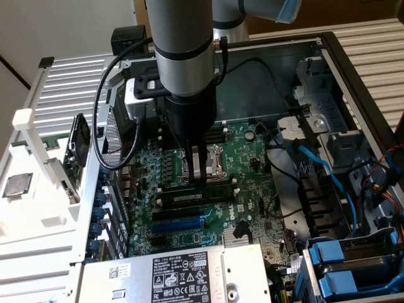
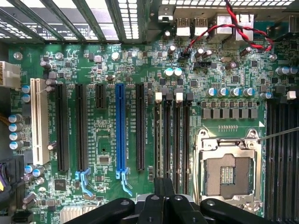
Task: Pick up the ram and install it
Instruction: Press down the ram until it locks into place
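My gripper hangs straight down inside the open computer case, its fingers shut, tips just beside the processor socket. Right under the tips the ram, a dark-green stick with a white label, stands on edge in one of the long slots. I cannot tell whether the tips touch it. In the wrist view the shut gripper sits over the row of black memory slots with white end clips, next to the open socket.
A blue expansion slot and black ones lie beside the memory slots. The labelled power supply is at the case's near edge. Blue cables and drive bays fill the exterior view's right. A silver processor chip lies outside, at the left.
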Robot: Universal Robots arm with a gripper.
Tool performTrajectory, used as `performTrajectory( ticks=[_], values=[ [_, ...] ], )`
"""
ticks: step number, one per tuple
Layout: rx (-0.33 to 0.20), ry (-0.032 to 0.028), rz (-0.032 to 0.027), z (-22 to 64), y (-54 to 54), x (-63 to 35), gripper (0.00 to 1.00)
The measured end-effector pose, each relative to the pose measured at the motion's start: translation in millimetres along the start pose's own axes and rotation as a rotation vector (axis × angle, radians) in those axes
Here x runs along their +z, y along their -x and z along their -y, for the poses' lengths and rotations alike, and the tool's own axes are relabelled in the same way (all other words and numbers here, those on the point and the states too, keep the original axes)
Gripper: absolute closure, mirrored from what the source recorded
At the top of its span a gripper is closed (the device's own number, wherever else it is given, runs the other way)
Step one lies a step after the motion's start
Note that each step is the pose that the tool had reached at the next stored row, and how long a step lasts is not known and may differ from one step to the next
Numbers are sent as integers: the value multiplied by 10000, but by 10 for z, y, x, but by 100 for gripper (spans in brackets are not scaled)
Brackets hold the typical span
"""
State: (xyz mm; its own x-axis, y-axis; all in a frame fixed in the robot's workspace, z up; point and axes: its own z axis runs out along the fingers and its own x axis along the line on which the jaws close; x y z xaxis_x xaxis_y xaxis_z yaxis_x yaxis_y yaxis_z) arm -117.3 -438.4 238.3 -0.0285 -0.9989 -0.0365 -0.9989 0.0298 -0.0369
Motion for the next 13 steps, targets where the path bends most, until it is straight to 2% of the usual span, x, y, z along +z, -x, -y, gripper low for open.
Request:
performTrajectory(
  ticks=[13],
  values=[
    [1,0,1,9,7,22,89]
  ],
)
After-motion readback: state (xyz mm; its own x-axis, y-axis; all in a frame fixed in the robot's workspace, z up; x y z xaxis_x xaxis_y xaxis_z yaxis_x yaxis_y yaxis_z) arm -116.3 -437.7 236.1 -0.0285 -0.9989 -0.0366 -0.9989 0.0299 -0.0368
